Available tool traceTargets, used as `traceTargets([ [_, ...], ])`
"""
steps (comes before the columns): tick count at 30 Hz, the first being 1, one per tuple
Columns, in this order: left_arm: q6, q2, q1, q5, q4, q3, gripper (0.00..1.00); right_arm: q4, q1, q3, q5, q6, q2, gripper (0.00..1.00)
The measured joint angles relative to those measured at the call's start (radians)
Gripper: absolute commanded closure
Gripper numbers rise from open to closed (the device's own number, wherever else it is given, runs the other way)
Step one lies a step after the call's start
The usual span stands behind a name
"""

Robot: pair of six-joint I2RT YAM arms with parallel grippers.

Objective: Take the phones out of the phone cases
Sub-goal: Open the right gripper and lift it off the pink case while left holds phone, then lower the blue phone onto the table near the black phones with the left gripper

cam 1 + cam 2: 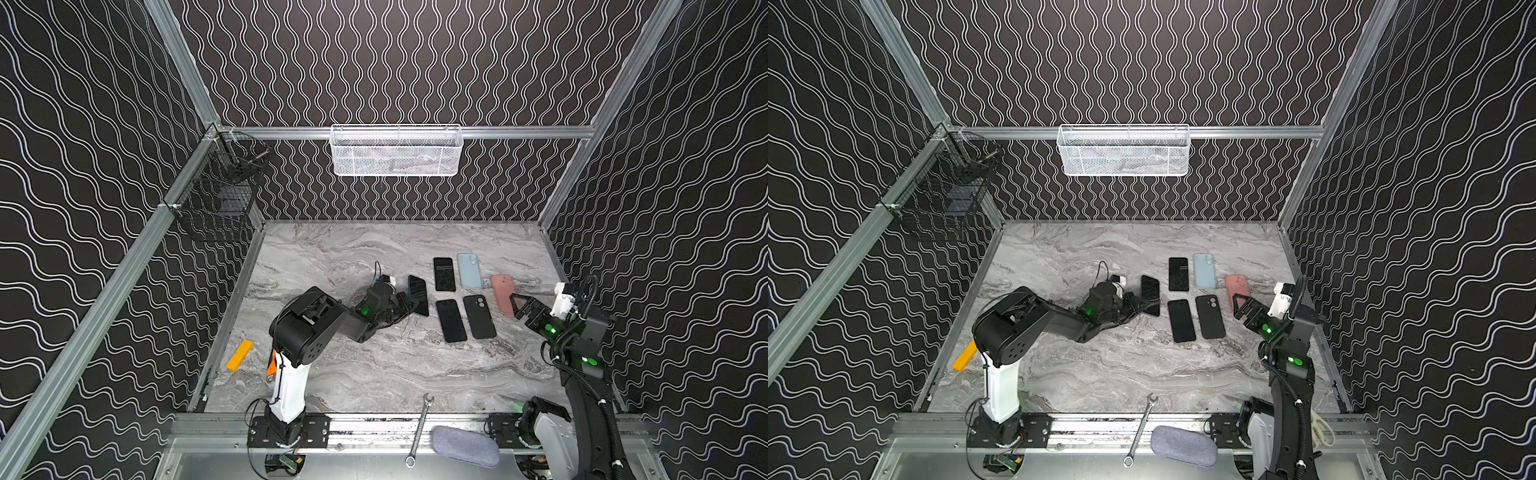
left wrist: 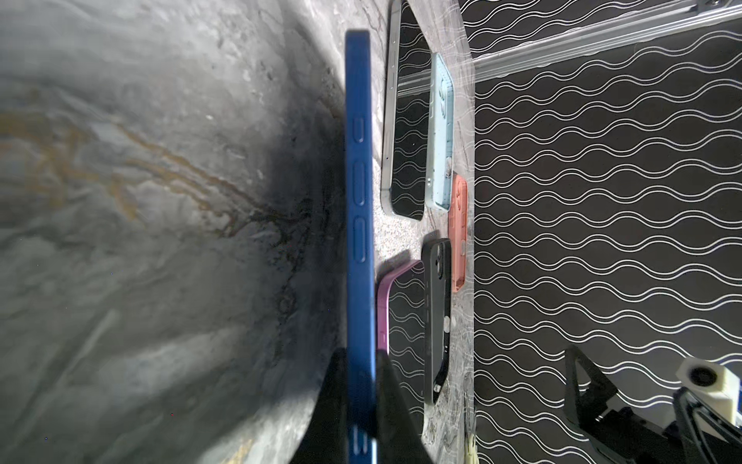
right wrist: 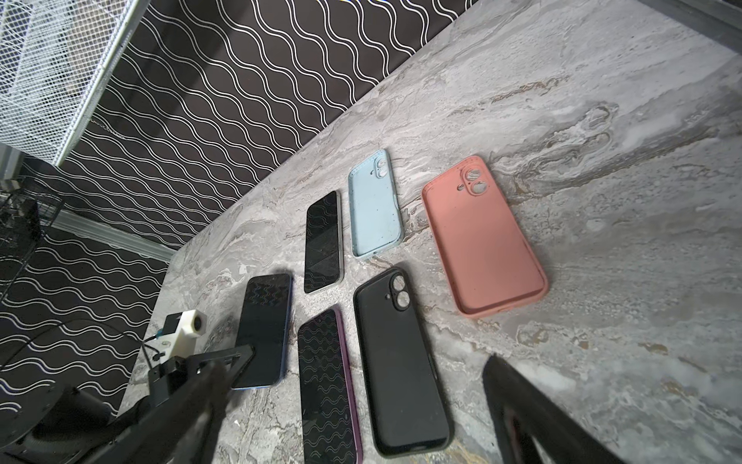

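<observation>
Left end effector [image 1: 408, 306] is clamped across the near end of the phone [image 1: 418, 295], which is bare, with a blue frame [image 2: 359, 180]. From the grip the phone runs toward 12 o'clock, screen up. Right end effector [image 1: 516, 306] has its jaws wide apart and holds nothing. It is at 3 o'clock of the phone, well apart from it, at the near end of the pink case [image 1: 503, 293].

Both top views give only a dark screen. The left wrist view shows the phone's blue side edge with its buttons, and a finger [image 2: 395, 401] on each face. The right wrist view shows a thin blue rim and a shadow at the far end. Cannot tell whether the phone is off the tabletop [image 1: 374, 374].

Neighbours:
- Purple-rimmed phone [image 1: 451, 320] near at 4 o'clock.
- Bare phone [image 1: 444, 274] near at 1 o'clock.
- Black case [image 1: 479, 316] and light blue case [image 1: 469, 270] lie beyond these.

Open marble lies toward 12 and 6 o'clock.
</observation>
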Motion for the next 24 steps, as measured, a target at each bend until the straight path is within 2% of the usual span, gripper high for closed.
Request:
traceTargets([
  [12,0.027,0.021,0.002,0.012,0.024,-0.002,0.86,-0.046,0.000,0.001,-0.003,0.011,-0.053,0.00],
  [16,0.035,0.021,0.002,0.011,0.021,-0.003,0.74,-0.061,0.000,0.003,-0.002,0.006,-0.061,0.00],
  [24,0.053,0.014,0.002,0.003,-0.008,-0.013,0.71,-0.079,0.000,-0.008,0.000,0.000,-0.077,0.00],
])
